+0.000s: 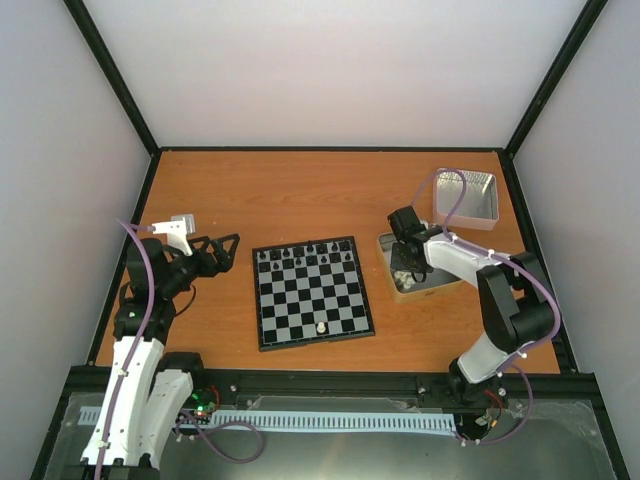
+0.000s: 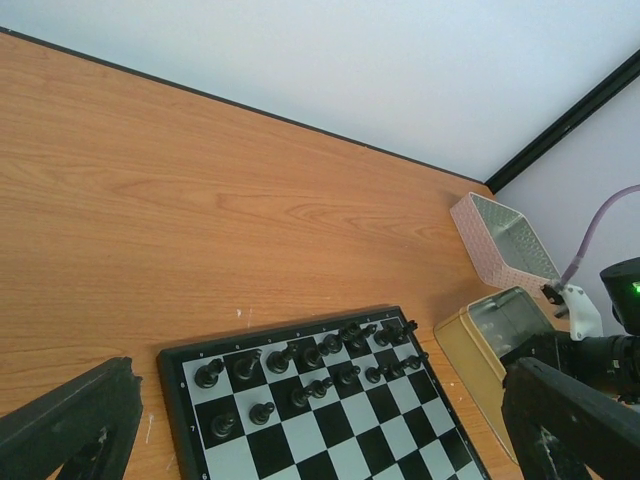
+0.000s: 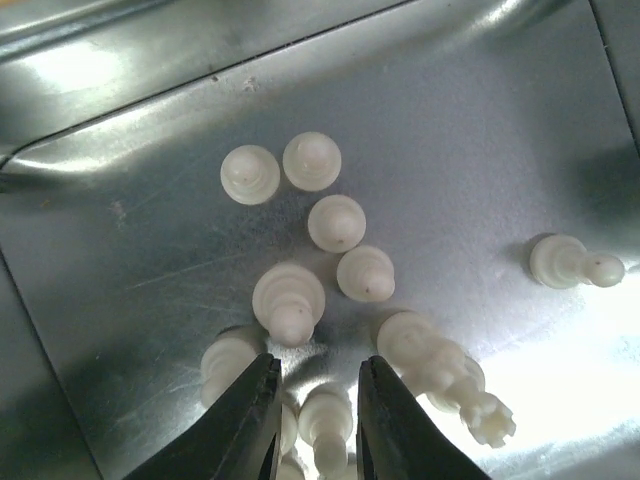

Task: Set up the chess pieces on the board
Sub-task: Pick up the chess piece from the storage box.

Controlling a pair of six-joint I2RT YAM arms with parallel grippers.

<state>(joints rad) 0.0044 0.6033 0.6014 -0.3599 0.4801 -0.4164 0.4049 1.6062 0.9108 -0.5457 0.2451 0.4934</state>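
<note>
The board (image 1: pixel 315 292) lies mid-table, with black figures along its two far rows and one cream-white chess piece (image 1: pixel 321 327) on its near row. My right gripper (image 1: pixel 405 260) is down inside an open metal tin (image 1: pixel 385 252). In the right wrist view its jaws (image 3: pixel 318 375) stand a little apart, open around a standing cream-white piece (image 3: pixel 335 425) without clearly pinching it. Several more cream-white pieces (image 3: pixel 335 225) stand on the tin floor (image 3: pixel 150 250), one apart (image 3: pixel 570 262). My left gripper (image 1: pixel 225 250) is open and empty, left of the board (image 2: pixel 330 430).
A second silver tin (image 1: pixel 466 197) stands at the back right, also shown in the left wrist view (image 2: pixel 500 245). The tin with the pieces (image 2: pixel 480 350) sits just right of the board. Black frame rails edge the table.
</note>
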